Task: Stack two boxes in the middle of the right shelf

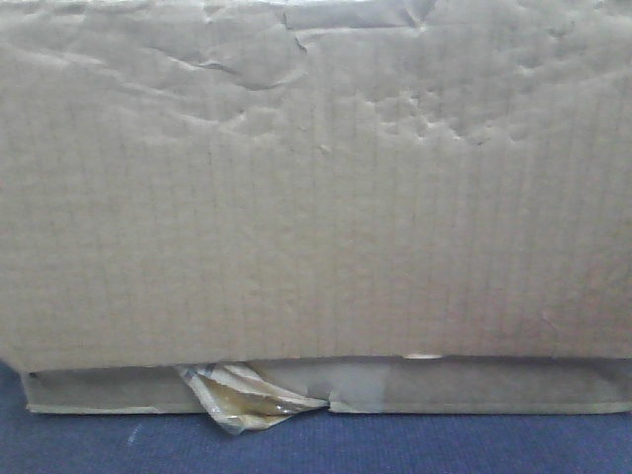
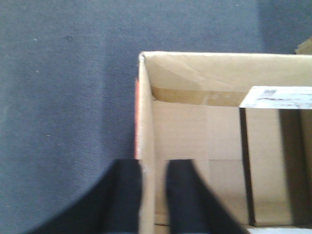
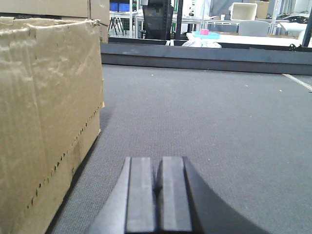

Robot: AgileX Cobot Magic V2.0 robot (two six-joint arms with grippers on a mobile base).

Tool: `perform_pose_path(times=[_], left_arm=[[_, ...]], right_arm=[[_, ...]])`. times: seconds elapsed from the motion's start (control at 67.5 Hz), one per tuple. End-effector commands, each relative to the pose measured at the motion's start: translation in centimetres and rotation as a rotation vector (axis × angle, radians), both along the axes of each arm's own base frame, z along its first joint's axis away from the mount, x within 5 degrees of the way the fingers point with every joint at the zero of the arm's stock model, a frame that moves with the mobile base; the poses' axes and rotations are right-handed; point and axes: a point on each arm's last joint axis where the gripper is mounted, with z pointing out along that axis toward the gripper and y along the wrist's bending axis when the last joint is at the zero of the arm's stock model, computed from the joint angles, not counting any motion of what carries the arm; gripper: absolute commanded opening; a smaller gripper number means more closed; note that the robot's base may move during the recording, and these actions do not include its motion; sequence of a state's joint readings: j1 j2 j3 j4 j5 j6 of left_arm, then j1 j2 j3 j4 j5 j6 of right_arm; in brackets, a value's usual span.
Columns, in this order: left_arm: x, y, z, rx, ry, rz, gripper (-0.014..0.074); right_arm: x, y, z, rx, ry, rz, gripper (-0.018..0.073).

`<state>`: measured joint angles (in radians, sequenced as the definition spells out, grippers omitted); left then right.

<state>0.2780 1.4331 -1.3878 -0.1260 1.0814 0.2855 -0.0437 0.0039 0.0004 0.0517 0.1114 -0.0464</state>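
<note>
**Item 1, open box** (image 1: 316,197). Brown corrugated card with a creased, dented face that fills the front view. It is open-topped, with a white label (image 2: 282,97) lying across the opening. I use it as the landmark for every entry below.

**Item 2, lower wall** (image 1: 474,390). Part of the open box itself, under its folded-down outer flap. It shows just below the flap, with a peeling tape scrap (image 1: 247,397) hanging out.

**Item 3, blue-grey surface** (image 1: 444,444). It lies beneath the box and looks like carpet. I see no steel shelf under the box, so I cannot confirm it is on the shelf.

**Item 4, left gripper** (image 2: 153,168). At the open box's left wall near a corner, with one finger (image 2: 124,195) outside and the other inside. The jaws are nearly closed and appear to pinch that wall.

**Item 5, right gripper** (image 3: 157,163). It sits low, beside the open box's side and apart from it. The jaws are pressed together and hold nothing.

**Handling note (my judgement).** The boxes are not stacked yet, so the step in hand is settling or shifting the open box.
- Keep the pinch square on the wall, because this card is soft and will fold.
- Bring the right gripper flat against the side as a brace.
- Let go only once the front edges line up.
</note>
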Motion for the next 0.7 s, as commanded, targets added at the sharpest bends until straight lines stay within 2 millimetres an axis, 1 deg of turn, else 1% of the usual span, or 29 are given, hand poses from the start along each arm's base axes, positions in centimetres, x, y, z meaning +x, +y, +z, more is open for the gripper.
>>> perform_pose_path(times=[0.0, 0.044, 0.104, 0.222, 0.37, 0.503, 0.607, 0.681], left_arm=[[0.3, 0.2, 0.4, 0.022, -0.043, 0.004, 0.0244], [0.6, 0.3, 0.4, 0.025, -0.053, 0.006, 0.0297], [1.0, 0.4, 0.1, 0.027, -0.060, 0.009, 0.0322], [1.8, 0.7, -1.4, 0.012, -0.010, 0.008, 0.0314], [2.7, 0.9, -3.6, -0.023, 0.091, 0.002, 0.0314], [3.2, 1.0, -4.8, -0.039, 0.150, -0.001, 0.0314], [3.4, 1.1, -5.4, -0.045, 0.176, -0.002, 0.0282], [3.5, 1.1, -5.6, -0.042, 0.182, -0.003, 0.0212]], right_arm=[[0.0, 0.0, 0.2, -0.008, -0.019, -0.007, -0.0166], [0.0, 0.0, 0.2, -0.008, -0.019, -0.007, -0.0166], [0.0, 0.0, 0.2, -0.008, -0.019, -0.007, -0.0166], [0.0, 0.0, 0.2, -0.008, -0.019, -0.007, -0.0166], [0.0, 0.0, 0.2, -0.008, -0.019, -0.007, -0.0166], [0.0, 0.0, 0.2, -0.008, -0.019, -0.007, -0.0166], [0.0, 0.0, 0.2, -0.008, -0.019, -0.007, -0.0166], [0.0, 0.0, 0.2, -0.008, -0.019, -0.007, -0.0166]])
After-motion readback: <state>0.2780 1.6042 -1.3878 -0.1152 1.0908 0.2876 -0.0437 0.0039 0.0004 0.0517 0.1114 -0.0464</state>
